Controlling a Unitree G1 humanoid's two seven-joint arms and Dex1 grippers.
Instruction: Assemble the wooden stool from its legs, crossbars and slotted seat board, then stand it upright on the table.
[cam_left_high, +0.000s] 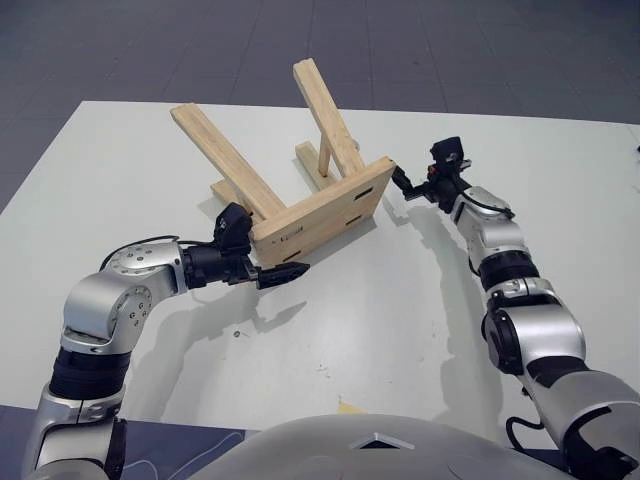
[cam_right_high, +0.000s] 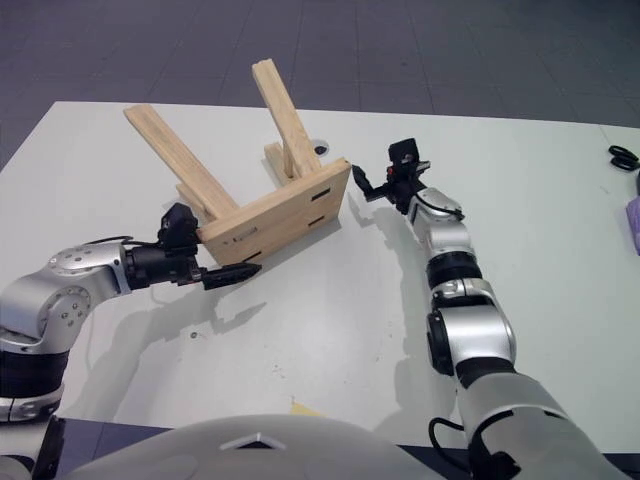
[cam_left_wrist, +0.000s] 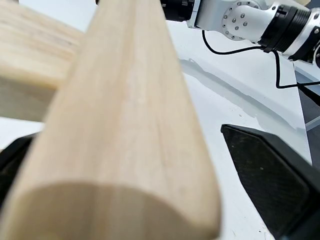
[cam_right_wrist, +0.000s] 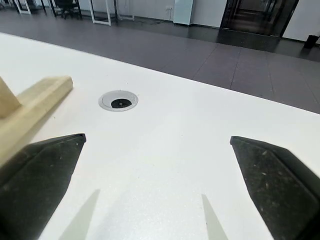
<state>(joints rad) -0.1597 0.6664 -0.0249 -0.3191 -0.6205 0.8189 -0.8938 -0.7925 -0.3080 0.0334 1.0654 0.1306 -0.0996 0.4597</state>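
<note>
The left pincer (cam_left_high: 283, 272) sits at the lower left corner of the seat board (cam_left_high: 325, 210). Its fingers are spread around a wooden edge, and at least one pad stands clear of the wood. The stool (cam_left_high: 300, 190) looks largely put together, with its legs (cam_left_high: 225, 160) and a crossbar (cam_left_high: 325, 158) joined to the board. It lies tipped on the desk (cam_left_high: 400, 320), board on edge and legs pointing up and away, so standing it upright appears to be what is left. The board hides the lower legs and the slot joints, so I cannot tell whether each is fully seated. The right pincer (cam_left_high: 402, 183) is wide open and empty, just beside the board's right corner.
</note>
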